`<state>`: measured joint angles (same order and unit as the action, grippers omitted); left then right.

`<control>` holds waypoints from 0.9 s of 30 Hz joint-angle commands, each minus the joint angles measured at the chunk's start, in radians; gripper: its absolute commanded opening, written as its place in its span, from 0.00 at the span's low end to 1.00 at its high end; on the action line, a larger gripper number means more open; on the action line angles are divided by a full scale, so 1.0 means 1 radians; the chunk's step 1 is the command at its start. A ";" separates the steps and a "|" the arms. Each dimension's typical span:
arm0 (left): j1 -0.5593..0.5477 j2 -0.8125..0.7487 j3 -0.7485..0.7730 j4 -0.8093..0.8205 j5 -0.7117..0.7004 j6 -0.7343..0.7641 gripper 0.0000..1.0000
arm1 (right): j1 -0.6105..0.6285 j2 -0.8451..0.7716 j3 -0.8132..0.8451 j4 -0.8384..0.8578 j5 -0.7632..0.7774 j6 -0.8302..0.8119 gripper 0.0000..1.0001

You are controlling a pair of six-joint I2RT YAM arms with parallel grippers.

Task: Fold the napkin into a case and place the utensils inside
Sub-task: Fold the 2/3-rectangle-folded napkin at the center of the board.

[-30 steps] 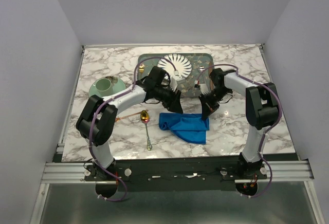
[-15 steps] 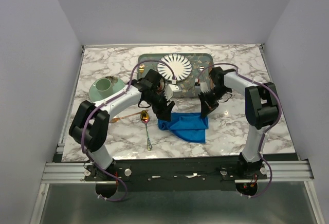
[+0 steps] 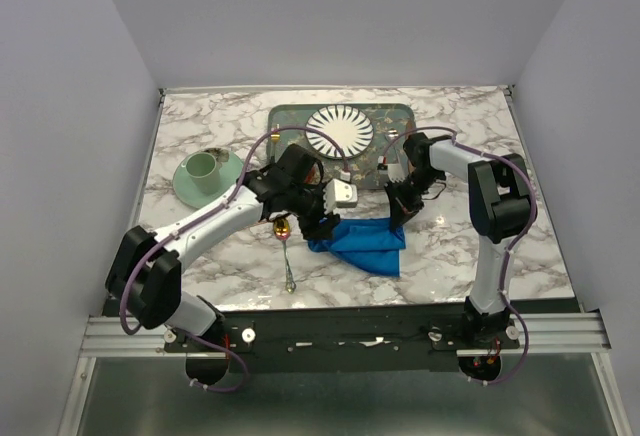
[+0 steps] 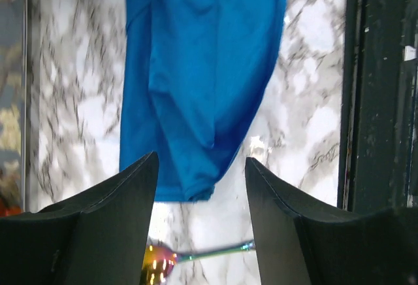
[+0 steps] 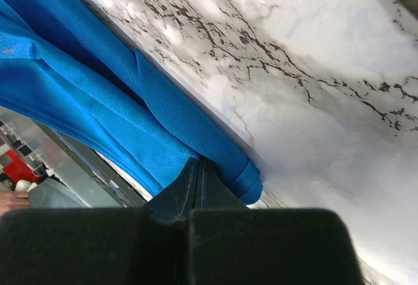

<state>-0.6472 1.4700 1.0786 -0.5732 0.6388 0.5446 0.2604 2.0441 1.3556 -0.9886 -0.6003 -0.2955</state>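
Observation:
The blue napkin (image 3: pixel 365 244) lies folded and rumpled on the marble table (image 3: pixel 450 256), near the front middle. It also shows in the left wrist view (image 4: pixel 196 82) and the right wrist view (image 5: pixel 98 102). My right gripper (image 3: pixel 397 214) is shut on the napkin's far right corner, and the right wrist view shows it (image 5: pixel 199 167) pinching a fold. My left gripper (image 3: pixel 318 228) is open and empty, well above the napkin's left end (image 4: pixel 201 161). The spoon (image 3: pixel 284 228) lies just left of the napkin, its gold bowl (image 4: pixel 159 263) under my left finger. The copper fork is hidden.
A striped white plate (image 3: pixel 340 128) sits on the grey-green patterned tray (image 3: pixel 285 118) at the back middle. A green cup (image 3: pixel 203 165) stands on a saucer (image 3: pixel 184 188) at the left. The table's front rail (image 4: pixel 379 102) runs close to the napkin's near edge.
My left gripper has moved from the napkin's far left corner toward the near left, over the napkin's left end, and its elbow has swung left. The right gripper has stayed put.

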 commanded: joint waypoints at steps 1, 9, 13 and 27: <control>-0.147 0.010 -0.019 0.049 -0.013 0.150 0.67 | 0.000 0.016 0.016 0.016 0.033 0.001 0.01; -0.334 0.163 0.004 0.107 -0.083 0.273 0.66 | 0.000 0.005 -0.009 0.024 0.020 0.002 0.01; -0.374 0.245 0.024 0.159 -0.084 0.296 0.62 | 0.000 0.002 -0.016 0.024 0.020 -0.002 0.01; -0.384 0.346 0.070 0.185 -0.120 0.313 0.13 | 0.000 -0.012 -0.047 0.033 0.005 -0.021 0.01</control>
<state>-1.0317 1.8126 1.1072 -0.4156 0.5262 0.8742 0.2600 2.0365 1.3266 -0.9867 -0.6147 -0.2893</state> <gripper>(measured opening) 0.278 0.013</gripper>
